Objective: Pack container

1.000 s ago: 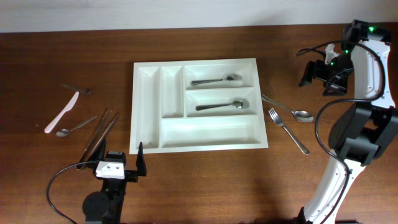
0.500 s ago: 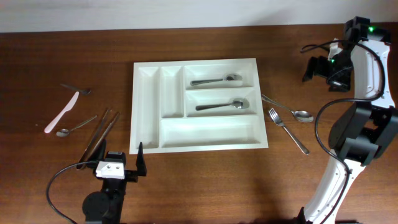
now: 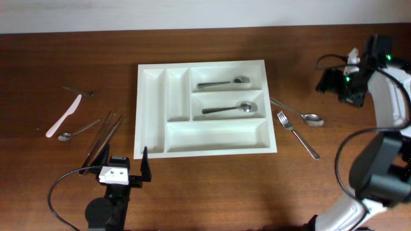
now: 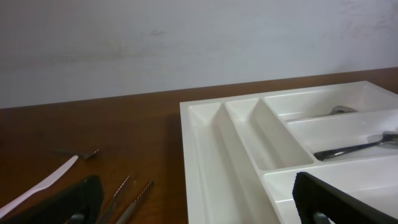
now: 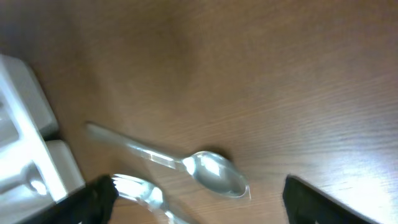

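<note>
The white cutlery tray [image 3: 148, 138] lies mid-table; it also shows in the left wrist view [image 4: 205, 162]. A metal fork [image 3: 223, 82] lies in its top long compartment and a metal spoon [image 3: 228, 108] in the middle one. My right gripper [image 3: 331, 82] is open and empty, hovering right of the tray above a loose spoon [image 3: 302, 113] and fork [image 3: 297, 134]; that spoon [image 5: 208, 171] and fork's tines [image 5: 140, 190] show between its fingers [image 5: 199, 199]. My left gripper [image 3: 123, 168] is open and empty, at the tray's front left corner.
Left of the tray lie metal tongs [image 3: 103, 138], a small spoon [image 3: 77, 131], a pink plastic knife [image 3: 64, 115] and a small fork [image 3: 77, 90]. The tongs [image 4: 127, 193] and the knife [image 4: 37, 186] also show in the left wrist view.
My right arm has moved a little, its gripper turning but staying near the loose spoon. The left arm has not moved.
</note>
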